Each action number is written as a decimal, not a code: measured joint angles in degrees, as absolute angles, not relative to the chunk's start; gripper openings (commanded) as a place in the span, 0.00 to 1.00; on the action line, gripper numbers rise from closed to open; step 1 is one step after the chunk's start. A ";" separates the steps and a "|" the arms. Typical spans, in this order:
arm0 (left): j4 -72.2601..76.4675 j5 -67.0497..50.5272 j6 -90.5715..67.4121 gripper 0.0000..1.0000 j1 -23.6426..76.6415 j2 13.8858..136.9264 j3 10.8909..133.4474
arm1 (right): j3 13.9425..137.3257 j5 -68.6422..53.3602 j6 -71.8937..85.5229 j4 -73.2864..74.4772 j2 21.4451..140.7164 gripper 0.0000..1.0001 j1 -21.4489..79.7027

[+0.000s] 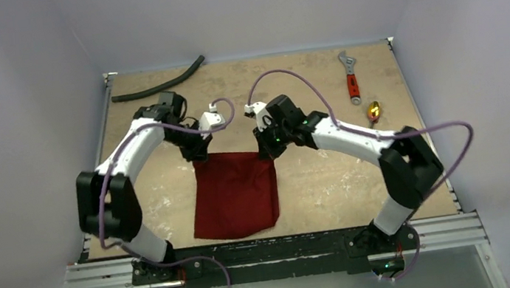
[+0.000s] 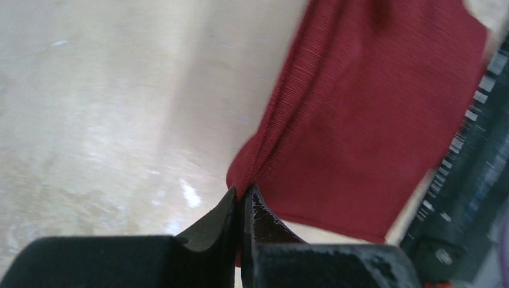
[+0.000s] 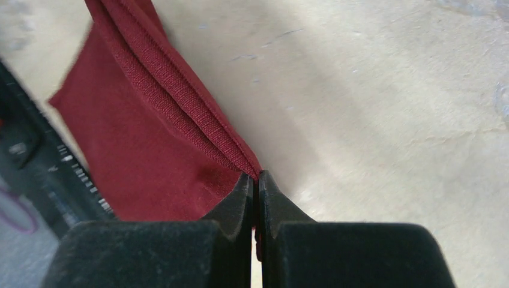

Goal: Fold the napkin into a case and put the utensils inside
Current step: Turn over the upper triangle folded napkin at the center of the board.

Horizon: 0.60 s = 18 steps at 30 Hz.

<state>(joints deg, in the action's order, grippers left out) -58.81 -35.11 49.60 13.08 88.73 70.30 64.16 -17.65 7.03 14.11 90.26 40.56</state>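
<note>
- Above the table point(image 1: 331, 178), both arms meet at the far edge of the maroon napkin point(image 1: 235, 195). The left gripper point(image 1: 197, 154) and right gripper point(image 1: 265, 150) each take a far corner, and the gold utensil lies well apart to the right. Uneven pulls could skew the fold.
- At the left wrist, the jaws are pinched tight on a doubled corner of the cloth. So little fabric is caught that it could slip free under tension.
- At the right wrist, the jaws are clamped on the opposite corner, its hemmed layers bunched. One layer may drop out, leaving the fold lopsided.
</note>
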 measured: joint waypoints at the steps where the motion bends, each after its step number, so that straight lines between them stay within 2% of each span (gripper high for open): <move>1: -56.45 -33.26 47.13 0.00 13.23 91.53 71.35 | 64.79 -17.63 6.39 13.50 92.68 0.00 39.97; 7: -44.45 -21.93 34.92 0.00 13.93 107.26 79.35 | 69.97 -18.65 3.18 8.69 105.10 0.00 36.10; 12: -40.45 -16.23 30.20 0.00 15.40 113.47 83.92 | 75.09 -20.01 0.86 6.81 110.45 0.00 32.47; 14: -39.70 -14.72 29.19 0.12 15.77 114.98 85.58 | 77.34 -20.27 -0.25 6.48 113.01 0.01 31.07; 15: -39.46 -14.04 28.77 0.26 15.90 115.81 86.70 | 78.39 -20.29 -0.67 6.37 114.28 0.06 30.61; 16: -39.07 -13.45 28.42 0.31 15.99 116.33 87.37 | 79.29 -20.27 -1.04 6.20 115.61 0.11 30.24; 18: -37.67 -11.53 27.53 0.39 16.10 117.36 88.62 | 80.68 -20.21 -1.56 6.33 118.04 0.33 29.69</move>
<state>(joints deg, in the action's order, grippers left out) -37.67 -11.53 27.53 16.10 117.36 88.62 80.68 -20.21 -1.56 6.33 118.04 29.69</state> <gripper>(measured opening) 0.280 0.088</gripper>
